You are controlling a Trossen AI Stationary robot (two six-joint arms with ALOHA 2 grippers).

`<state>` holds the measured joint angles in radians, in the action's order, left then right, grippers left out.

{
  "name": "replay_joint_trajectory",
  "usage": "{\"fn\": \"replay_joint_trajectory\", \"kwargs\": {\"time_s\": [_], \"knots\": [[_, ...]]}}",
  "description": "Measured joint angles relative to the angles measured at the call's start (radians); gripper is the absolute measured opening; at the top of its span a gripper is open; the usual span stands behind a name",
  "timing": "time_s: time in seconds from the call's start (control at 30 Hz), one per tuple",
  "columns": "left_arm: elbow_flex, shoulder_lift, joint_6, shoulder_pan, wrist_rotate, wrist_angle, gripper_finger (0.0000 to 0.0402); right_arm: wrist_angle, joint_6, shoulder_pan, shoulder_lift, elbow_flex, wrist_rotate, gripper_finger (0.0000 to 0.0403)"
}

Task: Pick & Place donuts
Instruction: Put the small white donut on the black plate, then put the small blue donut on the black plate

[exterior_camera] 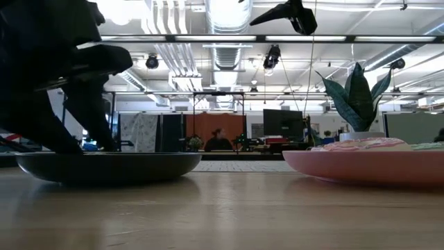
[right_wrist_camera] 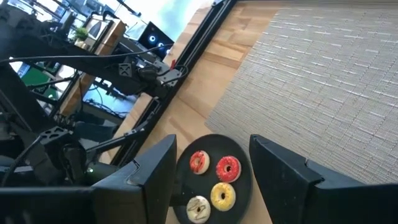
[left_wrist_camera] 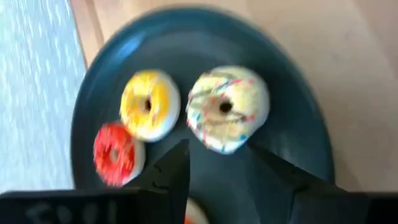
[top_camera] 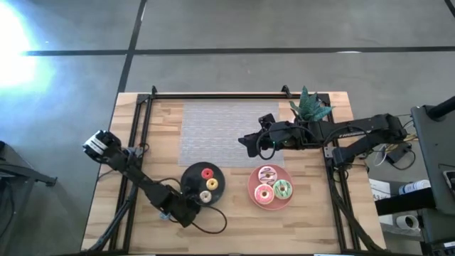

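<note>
Small red (left_wrist_camera: 115, 152), yellow (left_wrist_camera: 149, 104) and white sprinkled (left_wrist_camera: 227, 109) donuts lie flat on the round black plate (top_camera: 192, 174). A fourth, orange one shows in the right wrist view (right_wrist_camera: 199, 162). Three larger donuts, white-pink (top_camera: 267, 174), pink (top_camera: 264, 193) and green (top_camera: 283, 189), lie on the round pink plate (top_camera: 271, 205). My left gripper (left_wrist_camera: 217, 155) is open and empty at the black plate's near-left rim (top_camera: 189, 202), its fingers pointing at the white donut. My right gripper (top_camera: 249, 142) is open and empty, raised above the grey mat.
A grey woven mat (top_camera: 220, 131) covers the table's far middle. A potted plant (top_camera: 310, 107) stands at the far right. Black frame rails (top_camera: 135, 142) run along the left, right and far edges. Cables lie near the left arm (top_camera: 210, 224).
</note>
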<state>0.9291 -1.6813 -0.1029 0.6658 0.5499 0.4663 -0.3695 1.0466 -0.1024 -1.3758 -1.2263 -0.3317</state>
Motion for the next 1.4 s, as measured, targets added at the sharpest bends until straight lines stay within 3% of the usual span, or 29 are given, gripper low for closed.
{"fn": "replay_joint_trajectory", "kwargs": {"time_s": [0.23,0.3,0.43,0.5,0.67,0.8,1.03,1.4], "knots": [[0.086,0.070,-0.264,0.005,-0.080,0.309,0.0126,-0.001,-0.010,-0.005,0.000,0.000,0.000,0.0194],[0.100,0.114,-0.399,0.005,-0.179,0.343,0.0126,-0.001,-0.012,-0.005,0.000,0.000,0.000,0.0194],[0.052,0.195,-0.697,0.005,-0.504,0.291,0.0126,-0.001,-0.023,-0.005,0.000,0.000,0.000,0.0194],[0.001,0.230,-0.820,0.023,-0.586,0.257,0.0126,-0.001,-0.028,-0.005,0.000,0.000,-0.001,0.0194],[-0.126,0.316,-1.046,0.088,-0.610,0.249,0.0126,0.000,-0.033,-0.005,0.000,0.002,-0.001,0.0194],[-0.219,0.381,-1.130,0.114,-0.616,0.205,0.0126,0.001,-0.033,-0.005,0.000,0.003,-0.001,0.0194],[-0.382,0.437,-1.212,0.115,-0.619,-0.077,0.0126,0.003,-0.033,-0.005,0.000,0.003,-0.001,0.0194],[-0.416,0.430,-1.186,0.115,-0.661,-0.092,0.0122,0.003,-0.027,-0.005,0.000,0.003,-0.002,0.0194]]}}
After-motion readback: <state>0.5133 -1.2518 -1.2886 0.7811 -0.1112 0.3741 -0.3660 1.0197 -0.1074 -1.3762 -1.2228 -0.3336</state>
